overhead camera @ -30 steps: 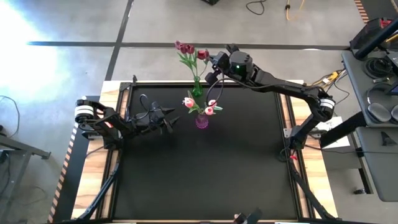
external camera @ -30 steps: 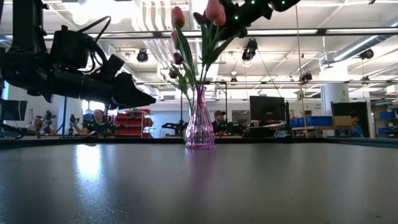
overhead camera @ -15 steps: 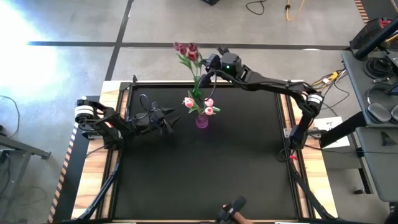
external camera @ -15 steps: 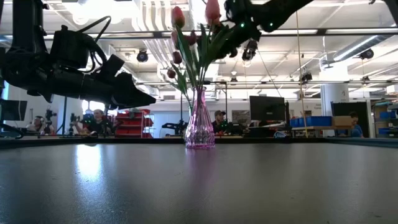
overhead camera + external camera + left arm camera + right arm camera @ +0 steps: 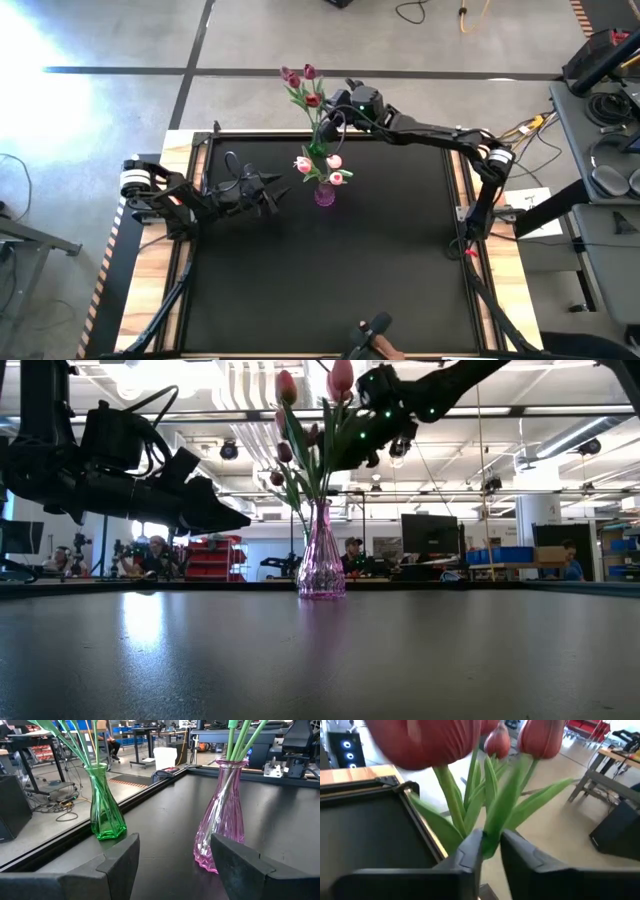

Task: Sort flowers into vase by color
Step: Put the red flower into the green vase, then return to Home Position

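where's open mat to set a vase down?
The black table mat lies bare across its whole near half and right side, below the pink glass vase. Crowded: the far edge, where the green glass vase stands, the right claw pinches a dark red tulip's stem, and the left claw waits beside.

Right end effector [image 5: 338,112] carried gripped dark red tulip [image 5: 314,100] leftward, now over green vase [image 5: 317,148].

Two dark arms, matte black links w/ silver-white joint rings near bases. Left arm [image 5: 190,197]: looped black cable, red mark. Right arm [image 5: 440,135]: green LED at wrist. Fingers [image 5: 120,862] black, angular, blocky.
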Controlling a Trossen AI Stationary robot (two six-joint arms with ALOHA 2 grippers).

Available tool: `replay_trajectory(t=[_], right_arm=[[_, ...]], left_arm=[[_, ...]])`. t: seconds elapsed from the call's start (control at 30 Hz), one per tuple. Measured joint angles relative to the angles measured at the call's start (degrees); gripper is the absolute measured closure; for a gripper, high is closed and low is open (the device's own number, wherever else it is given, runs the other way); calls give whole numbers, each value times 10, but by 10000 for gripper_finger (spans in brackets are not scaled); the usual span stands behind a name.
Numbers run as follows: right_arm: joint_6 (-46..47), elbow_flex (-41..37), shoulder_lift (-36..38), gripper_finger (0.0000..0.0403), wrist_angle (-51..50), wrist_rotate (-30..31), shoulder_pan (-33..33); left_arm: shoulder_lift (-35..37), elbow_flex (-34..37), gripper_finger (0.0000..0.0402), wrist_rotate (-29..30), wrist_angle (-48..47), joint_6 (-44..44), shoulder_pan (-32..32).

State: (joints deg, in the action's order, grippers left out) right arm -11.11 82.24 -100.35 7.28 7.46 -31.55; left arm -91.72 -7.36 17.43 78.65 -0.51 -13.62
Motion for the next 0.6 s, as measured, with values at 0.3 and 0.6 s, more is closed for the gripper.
replay_trajectory(t=[0.3, 0.6], right_arm=[[-7, 0, 56, 231, -42, 0, 1], [-54, 0, 129, 230, -101, 0, 9]], left_arm=[[0, 0, 174, 0, 18, 17, 0], [11, 22, 182, 0, 49, 34, 0]])
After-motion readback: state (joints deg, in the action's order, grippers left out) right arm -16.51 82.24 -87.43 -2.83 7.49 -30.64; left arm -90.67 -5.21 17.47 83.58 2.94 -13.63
